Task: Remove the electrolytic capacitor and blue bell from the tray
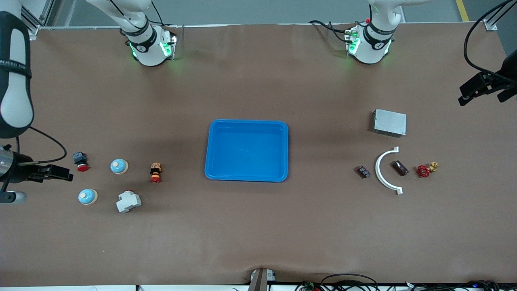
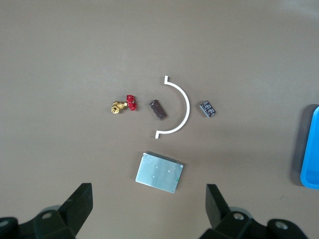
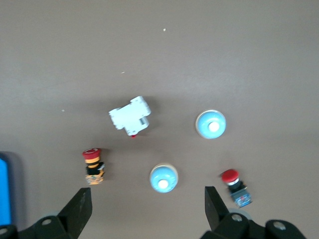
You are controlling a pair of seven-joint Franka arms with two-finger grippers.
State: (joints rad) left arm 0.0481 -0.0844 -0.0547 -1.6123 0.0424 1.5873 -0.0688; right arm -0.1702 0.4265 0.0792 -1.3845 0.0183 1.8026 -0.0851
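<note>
tray (image 1: 246,150): empty | left claw (image 2: 148,204), right claw (image 3: 147,204): released, holding nothing | risk: blue bells (image 1: 119,166) at tray's 9 o'clock get regrasped needlessly

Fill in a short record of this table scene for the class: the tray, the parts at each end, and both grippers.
tray: blue tray, mid-table, nothing in it
right arm's end: two blue bells, two red push buttons, white breaker
left arm's end: grey metal box, white curved piece, two small dark parts, red-handled valve
left gripper: open, over the grey box
right gripper: open, over the bells
</note>
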